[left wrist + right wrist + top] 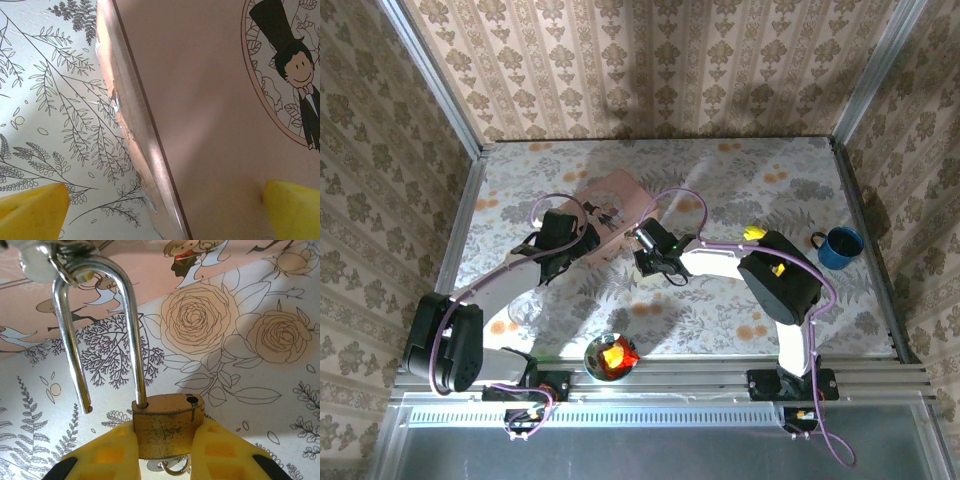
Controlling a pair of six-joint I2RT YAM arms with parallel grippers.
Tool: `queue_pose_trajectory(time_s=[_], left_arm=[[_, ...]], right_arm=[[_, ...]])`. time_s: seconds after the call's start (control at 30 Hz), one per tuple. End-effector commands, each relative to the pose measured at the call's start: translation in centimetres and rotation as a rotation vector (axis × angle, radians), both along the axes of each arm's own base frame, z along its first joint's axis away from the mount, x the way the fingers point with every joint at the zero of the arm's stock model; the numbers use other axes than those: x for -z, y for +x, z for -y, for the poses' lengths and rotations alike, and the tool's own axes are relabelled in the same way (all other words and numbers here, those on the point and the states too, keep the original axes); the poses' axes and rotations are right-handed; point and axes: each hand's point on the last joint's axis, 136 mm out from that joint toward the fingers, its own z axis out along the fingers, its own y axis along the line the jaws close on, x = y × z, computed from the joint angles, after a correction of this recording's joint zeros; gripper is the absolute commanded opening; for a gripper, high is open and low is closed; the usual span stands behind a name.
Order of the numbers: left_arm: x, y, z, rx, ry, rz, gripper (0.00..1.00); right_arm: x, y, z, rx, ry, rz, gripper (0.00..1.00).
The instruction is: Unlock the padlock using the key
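The right pincer (pixel 167 440) grips the brass padlock (pixel 165 422) by its body above the tabletop (pixel 250 390), its shackle (pixel 131 315) already sprung yet hooked through the latch (pixel 35 262) of the pink box (pixel 215 100), whose edge the left pincer (pixel 165 210), spread wide, straddles, seemingly to steady it.

Flat pink rectangular cardboard box (pixel 620 192) lies mid-table, set at an angle, on a pale tablecloth (pixel 770 180) printed w/ grey ferns & peach roses. In the left wrist view the box lid (pixel 210 100) has an oval w/ a cartoon man in a black top hat & pink bow tie; side edge scuffed, cloth (pixel 50 100) beside it. Right wrist view: box (pixel 155 265) at top, cloth (pixel 225 365) below. Blue enamel mug (pixel 841 247) at far right edge. Small dark bowl (pixel 592 352) w/ orange-red contents at near edge. Clear glass vessel (pixel 525 310) near left. Beige damask wallpaper walls (pixel 650 60) around
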Motion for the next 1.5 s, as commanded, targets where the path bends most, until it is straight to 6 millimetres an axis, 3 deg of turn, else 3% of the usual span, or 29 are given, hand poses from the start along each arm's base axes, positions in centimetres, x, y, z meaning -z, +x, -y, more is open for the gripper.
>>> queue_pose_trajectory(time_s=[0.0, 0.33, 0.63, 0.97, 1.47], left_arm=[[1.6, -0.7, 0.0, 0.005, 0.024, -0.050, 1.00], [2.7, -1.5, 0.5, 0.020, 0.022, -0.069, 1.00], [3.5, -3.2, 2.6, 0.068, -0.009, -0.091, 1.00], [3.2, -3.8, 1.9, 0.038, -0.004, -0.082, 1.00], [3.3, -3.9, 2.0, 0.043, -0.017, -0.088, 1.00]], right_arm=[[-0.7, -0.9, -0.2, 0.044, 0.066, -0.048, 0.05], [-1.3, -1.6, -0.9, 0.164, 0.208, -0.126, 0.00], [-1.0, -1.6, -0.7, 0.233, 0.266, -0.143, 0.00], [-0.6, -1.3, -0.1, 0.311, 0.342, -0.163, 0.00], [-0.2, -0.2, -1.2, 0.342, 0.491, -0.210, 0.00]])
